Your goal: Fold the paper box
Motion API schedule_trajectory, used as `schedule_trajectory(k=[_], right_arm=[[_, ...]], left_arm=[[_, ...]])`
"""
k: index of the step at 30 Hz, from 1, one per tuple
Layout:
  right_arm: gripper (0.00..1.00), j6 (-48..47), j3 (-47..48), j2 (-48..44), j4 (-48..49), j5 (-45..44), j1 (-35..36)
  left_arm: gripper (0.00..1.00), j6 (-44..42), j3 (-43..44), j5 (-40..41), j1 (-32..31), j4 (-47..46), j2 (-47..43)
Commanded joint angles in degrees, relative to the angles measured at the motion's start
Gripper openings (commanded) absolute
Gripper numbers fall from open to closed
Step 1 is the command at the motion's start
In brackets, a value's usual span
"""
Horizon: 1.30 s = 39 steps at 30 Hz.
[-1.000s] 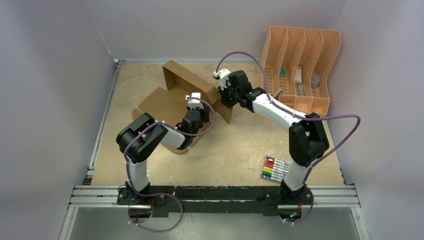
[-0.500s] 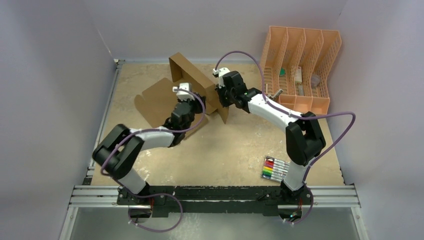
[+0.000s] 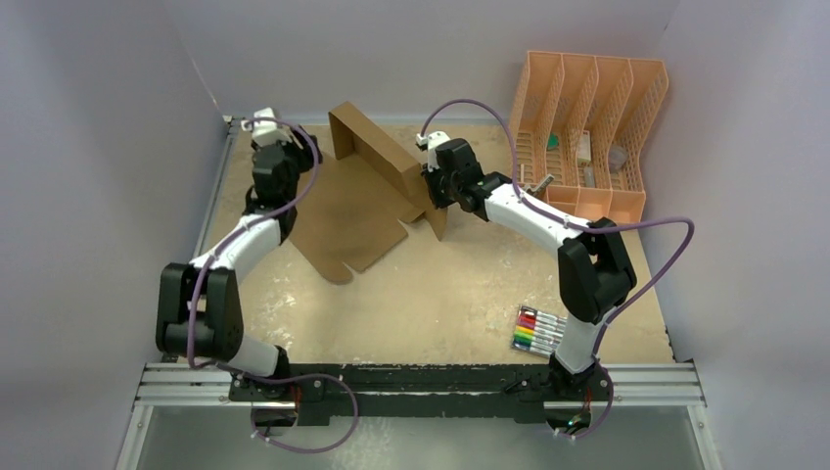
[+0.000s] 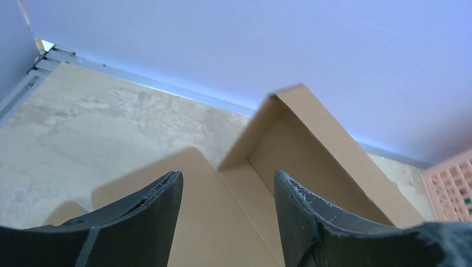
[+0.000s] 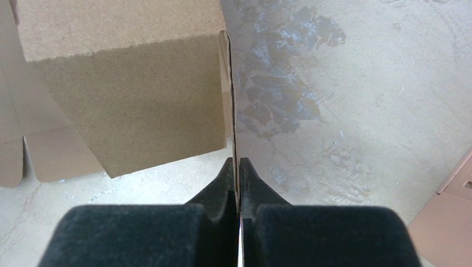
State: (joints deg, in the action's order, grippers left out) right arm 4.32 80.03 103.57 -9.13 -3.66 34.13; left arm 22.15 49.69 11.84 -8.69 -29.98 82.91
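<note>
Above the desk (image 3: 440, 294), the top view shows the paper box (image 3: 352, 211) half raised at the far middle: one long wall stands, running diagonally from far left to near right, with flat panels spread to its left. The right tool (image 3: 432, 196) meets that wall's near end. The left tool (image 3: 279, 159) hangs by the far-left corner, the cardboard to its right. The left wrist view shows its jaws apart and empty, facing the wall's inner corner. Only the right wrist view shows its fingers (image 5: 225, 172) clamped on the wall's thin edge
</note>
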Motion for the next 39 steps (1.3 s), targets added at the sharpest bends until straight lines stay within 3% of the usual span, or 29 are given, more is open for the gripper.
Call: schedule_trajectory(k=[1, 8, 17, 29, 33, 39], right_arm=[[0.00, -2.10, 1.02, -0.11, 2.64, 0.56, 0.08], [0.00, -5.88, 1.58, 0.14, 1.58, 2.52, 0.06], [0.00, -7.57, 1.65, 0.13, 0.80, 2.04, 0.07], [0.00, -7.57, 3.20, 1.60, 0.32, 2.36, 0.07], [0.00, -6.55, 3.98, 2.07, -0.61, 3.54, 0.07], [0.00, -4.69, 7.77, 3.43, -2.79, 2.34, 0.00]], left_arm=[[0.62, 3.14, 9.46, -10.63, 5.53, -0.43, 6.35], [0.66, 11.10, 21.40, -17.16, 11.33, -6.38, 17.80], [0.66, 15.37, 37.60, -24.73, 11.41, -4.83, 31.47], [0.60, 23.29, 37.36, -33.31, 11.15, -11.23, 39.01], [0.51, 25.20, 36.92, -35.36, 10.82, -11.69, 40.02], [0.42, 28.07, 28.73, -35.55, 10.58, -14.18, 35.70]])
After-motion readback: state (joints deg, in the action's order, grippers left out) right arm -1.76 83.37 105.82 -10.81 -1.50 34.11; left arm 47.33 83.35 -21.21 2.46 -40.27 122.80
